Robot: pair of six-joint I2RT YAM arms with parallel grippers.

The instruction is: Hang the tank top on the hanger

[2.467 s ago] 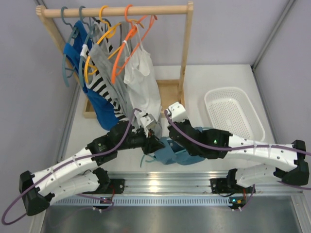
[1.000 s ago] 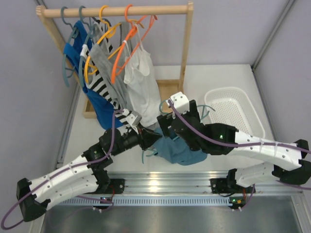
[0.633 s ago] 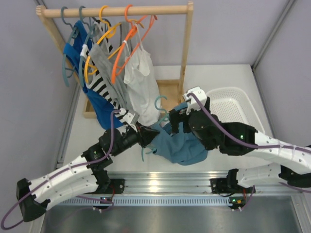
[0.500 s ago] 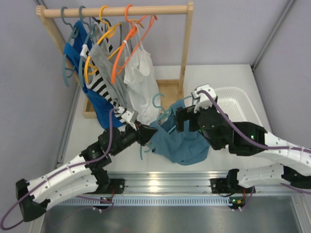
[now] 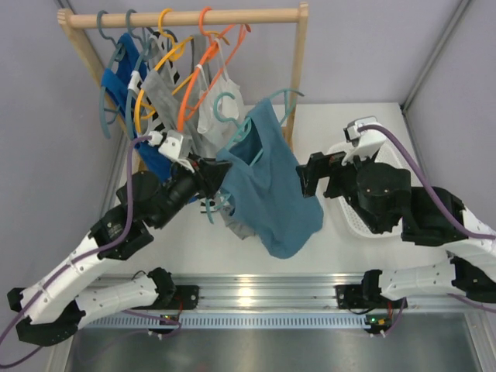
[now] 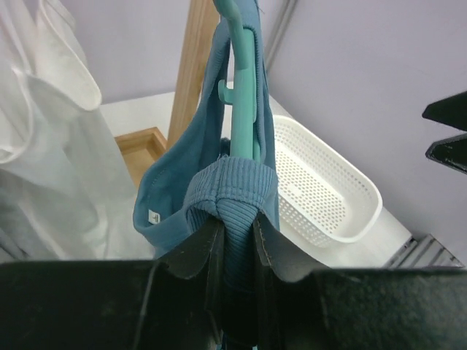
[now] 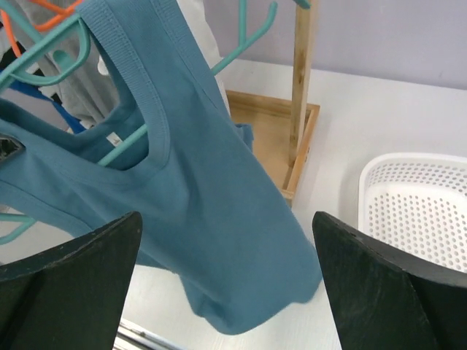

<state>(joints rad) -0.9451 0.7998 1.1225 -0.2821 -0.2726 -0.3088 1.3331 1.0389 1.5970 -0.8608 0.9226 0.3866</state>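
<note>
The dusty teal-blue tank top (image 5: 267,190) hangs in the air in front of the rack, draped on the light teal hanger (image 5: 226,105). My left gripper (image 5: 211,174) is shut on the top's ribbed strap (image 6: 232,191) where it wraps the hanger (image 6: 245,95); the jaws (image 6: 237,227) pinch the fabric tightly. My right gripper (image 5: 308,180) stands wide open just right of the cloth, touching nothing. In the right wrist view the tank top (image 7: 197,211) fills the space beyond the open fingers (image 7: 73,255), and the hanger (image 7: 244,45) pokes out of the neck opening.
The wooden rack (image 5: 182,15) holds a white top (image 5: 209,116), a royal-blue top (image 5: 116,77), striped and grey garments, and orange hangers (image 5: 190,85). Its post (image 7: 303,87) and base tray stand behind the cloth. A white basket (image 5: 353,221) lies under the right arm.
The left arm has lifted the hanger and tank top off the table up toward the rack. The right gripper has drawn back to the right, off the cloth, and has opened.
</note>
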